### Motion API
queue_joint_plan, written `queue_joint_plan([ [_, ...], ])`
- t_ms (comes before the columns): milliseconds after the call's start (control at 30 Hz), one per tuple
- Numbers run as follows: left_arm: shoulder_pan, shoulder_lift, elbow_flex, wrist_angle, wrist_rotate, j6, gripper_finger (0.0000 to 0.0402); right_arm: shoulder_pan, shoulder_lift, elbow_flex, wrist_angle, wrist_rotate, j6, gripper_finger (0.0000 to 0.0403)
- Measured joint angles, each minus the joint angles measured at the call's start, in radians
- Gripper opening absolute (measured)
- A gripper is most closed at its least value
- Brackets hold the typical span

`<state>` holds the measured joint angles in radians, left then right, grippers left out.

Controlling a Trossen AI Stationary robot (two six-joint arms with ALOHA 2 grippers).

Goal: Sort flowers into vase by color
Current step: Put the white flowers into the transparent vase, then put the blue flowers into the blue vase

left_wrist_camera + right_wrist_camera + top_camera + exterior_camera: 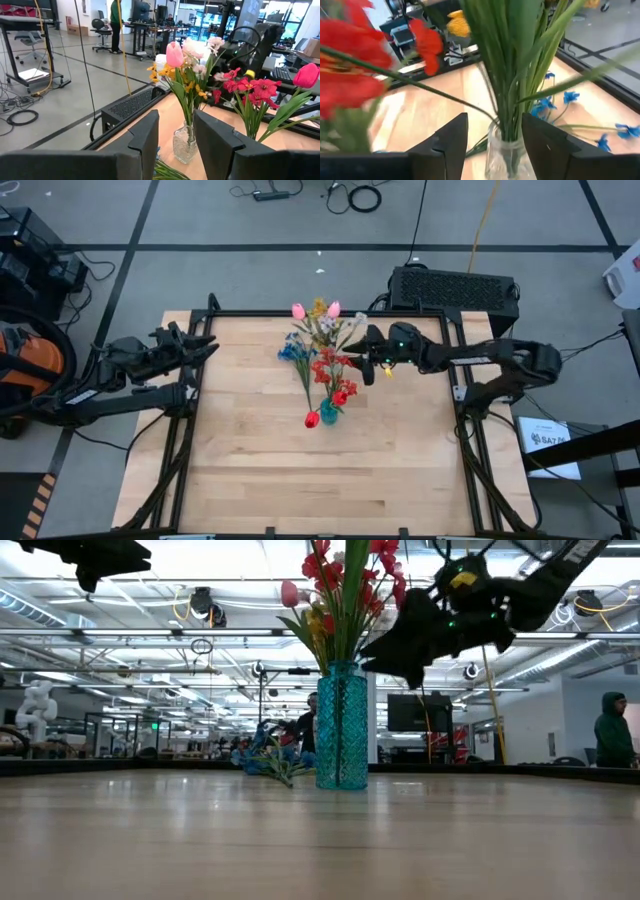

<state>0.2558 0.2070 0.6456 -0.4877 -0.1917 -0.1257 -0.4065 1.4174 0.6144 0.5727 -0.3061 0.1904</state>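
**Sorting partly done, blue spray outstanding**

2 vases hold flowers: red blooms in the teal vase (328, 412), pink and yellow in the clear vase (184, 144). A blue spray (292, 350) lies on the table (250, 470). My right gripper (362, 360) hovers above the clear vase, fingers parted, empty. My left gripper (200, 345) waits released at the table's left edge

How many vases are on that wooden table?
2: a teal textured glass vase of red flowers nearer the table's middle, and a clear glass vase of pink and yellow flowers toward the far edge.
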Motion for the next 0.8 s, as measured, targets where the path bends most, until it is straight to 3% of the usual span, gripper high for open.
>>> queue_joint_plan([
  [267, 0.0, 0.024, 0.0, -0.001, -0.007, -0.051, 0.0129, 0.0, -0.234, 0.0, -0.266, 0.012, -0.004, 0.017],
  [500, 0.0, 0.132, 0.0, 0.059, -0.026, -0.053, 0.0129, 0.0, -0.425, 0.0, -0.563, 0.223, 0.009, 0.0156],
  [667, 0.0, 0.247, 0.0, 0.168, -0.032, -0.055, 0.0129, -0.001, -0.499, 0.0, -0.778, 0.363, 0.125, 0.014],
  [800, 0.0, 0.36, 0.0, 0.255, -0.136, -0.188, 0.0129, -0.026, -0.49, 0.025, -0.968, 0.387, 0.225, 0.0131],
])
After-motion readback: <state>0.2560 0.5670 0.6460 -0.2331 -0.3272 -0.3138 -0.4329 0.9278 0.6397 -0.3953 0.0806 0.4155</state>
